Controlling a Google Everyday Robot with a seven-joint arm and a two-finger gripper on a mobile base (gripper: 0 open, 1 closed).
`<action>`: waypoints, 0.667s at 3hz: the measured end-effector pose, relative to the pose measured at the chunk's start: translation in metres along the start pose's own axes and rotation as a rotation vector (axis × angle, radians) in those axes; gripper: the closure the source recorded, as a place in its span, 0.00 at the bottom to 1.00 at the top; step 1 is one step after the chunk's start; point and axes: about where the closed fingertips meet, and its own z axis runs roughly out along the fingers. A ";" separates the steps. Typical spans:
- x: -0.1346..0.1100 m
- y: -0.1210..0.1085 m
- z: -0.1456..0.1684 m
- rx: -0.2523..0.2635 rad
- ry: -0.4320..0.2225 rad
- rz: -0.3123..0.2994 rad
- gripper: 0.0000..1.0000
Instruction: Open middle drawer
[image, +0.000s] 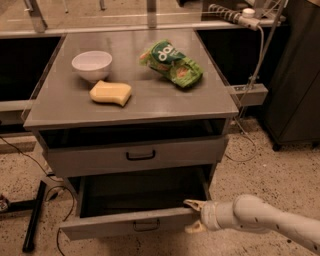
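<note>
- My cream two-finger gripper (195, 216) sits low, below the desk's front right corner, its fingers spread wide.
- The grey metal middle drawer (120, 226) is pulled out, and the right end of its front panel lies between those fingers.
- I count two drawer fronts; the other grey drawer front (95, 161) is above.
- The grey desk top (150, 107) holds one white bowl (92, 65) and one yellow sponge (110, 93) toward the left edge, and one green chip bag (172, 65) toward the back right.
- The speckled floor (265, 175) surrounds the desk.

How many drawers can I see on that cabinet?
2: a partly open drawer under the tabletop, and below it the middle drawer, pulled out, with the gripper at its right front corner. Any lower ones would be hidden.
</note>
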 end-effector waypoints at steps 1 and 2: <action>-0.001 -0.001 -0.001 0.000 0.000 0.000 0.61; -0.012 0.015 0.000 -0.024 -0.032 0.008 0.84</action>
